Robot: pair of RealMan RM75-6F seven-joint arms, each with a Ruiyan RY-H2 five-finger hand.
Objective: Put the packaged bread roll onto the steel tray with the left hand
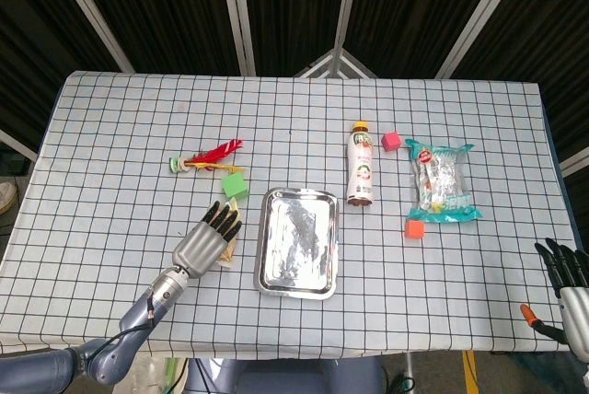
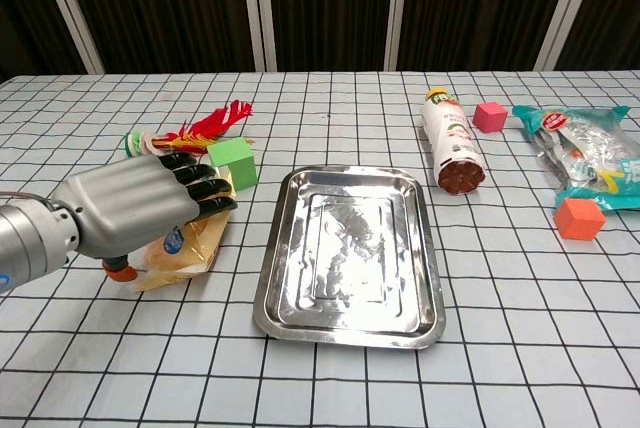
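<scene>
The packaged bread roll (image 2: 188,248) lies on the checked cloth just left of the steel tray (image 2: 348,253), mostly covered by my left hand (image 2: 140,206). That hand is closing on the roll, with fingers and thumb around the package. From the head view only a sliver of the bread roll (image 1: 230,246) shows beside the left hand (image 1: 207,240), with the empty tray (image 1: 296,242) right of it. My right hand (image 1: 572,295) sits at the table's lower right edge, fingers apart and empty.
A green cube (image 2: 232,165) and a red feathered toy (image 2: 200,130) lie just beyond the left hand. Right of the tray are a lying bottle (image 1: 360,166), a pink cube (image 1: 391,141), a snack bag (image 1: 442,182) and an orange cube (image 1: 414,228).
</scene>
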